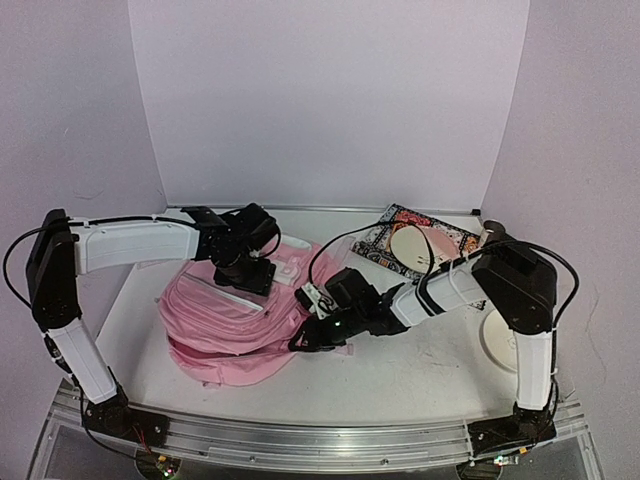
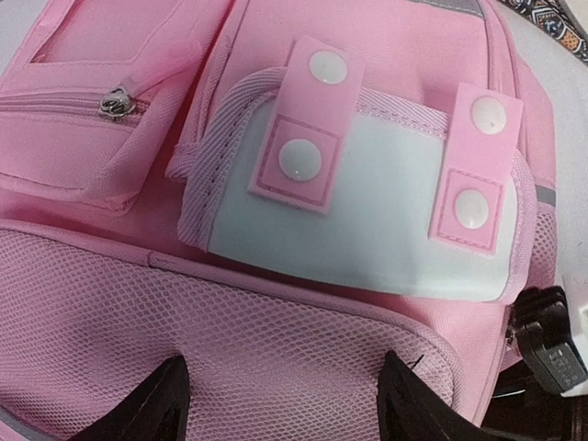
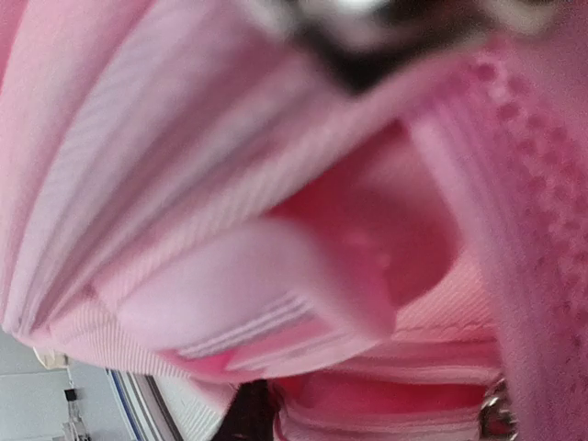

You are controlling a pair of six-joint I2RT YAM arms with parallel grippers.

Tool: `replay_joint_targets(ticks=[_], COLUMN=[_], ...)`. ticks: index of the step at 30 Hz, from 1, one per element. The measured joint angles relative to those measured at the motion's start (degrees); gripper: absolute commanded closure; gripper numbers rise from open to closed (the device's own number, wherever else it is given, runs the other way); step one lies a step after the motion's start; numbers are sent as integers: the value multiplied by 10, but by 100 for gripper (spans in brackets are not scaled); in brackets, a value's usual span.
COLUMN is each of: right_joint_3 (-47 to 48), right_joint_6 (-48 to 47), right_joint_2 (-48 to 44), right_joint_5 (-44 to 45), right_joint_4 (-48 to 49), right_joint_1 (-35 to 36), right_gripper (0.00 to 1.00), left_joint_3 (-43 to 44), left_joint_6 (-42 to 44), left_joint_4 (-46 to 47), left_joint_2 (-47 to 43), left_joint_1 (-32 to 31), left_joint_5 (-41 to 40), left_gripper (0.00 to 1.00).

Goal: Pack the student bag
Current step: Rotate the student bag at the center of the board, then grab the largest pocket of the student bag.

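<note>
The white desk [image 1: 430, 370] fills the lower half of the top view; the student bag [image 1: 225, 320] lies on it at centre left, front side up; its white patch [image 2: 367, 220], crossed by two pink snap tabs, fills the middle of the left wrist view, with a mesh pocket [image 2: 184, 322] below; the left hand [image 2: 285, 404] hovers over that mesh, fingers spread wide, nothing between them; the right hand [image 1: 312, 335] is at the bag's right edge, its camera full of blurred pink fabric, so I cannot tell whether it grips; a patterned book [image 1: 372, 243] lies at upper right with a pale disc [image 1: 412, 245] on it; a zip pull [image 2: 115, 101] sits at upper left of the left wrist view.
</note>
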Motion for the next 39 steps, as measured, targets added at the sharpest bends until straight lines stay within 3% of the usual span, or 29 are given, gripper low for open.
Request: replay_joint_targets(ticks=[3, 11, 19, 29, 35, 39], right_joint_3=[-15, -86, -97, -67, -65, -57], right_joint_6=[-24, -81, -129, -145, -142, -136], right_joint_2=[-32, -124, -119, -44, -33, -17], right_joint_5=[2, -2, -2, -60, -94, -105], right_joint_4=[-20, -40, -40, -15, 16, 30], right_joint_1=[7, -27, -97, -111, -108, -105], right_gripper=[55, 54, 53, 50, 58, 78], left_joint_3=[-5, -15, -16, -16, -16, -16], left_joint_6=[11, 24, 28, 29, 29, 29], left_joint_4=[8, 18, 19, 19, 19, 19], left_joint_2=[-3, -8, -10, -10, -10, -10], left_joint_1=[0, 0, 0, 1, 2, 3], left_joint_5=[0, -1, 2, 8, 12, 13], left_gripper=[30, 30, 30, 30, 30, 31])
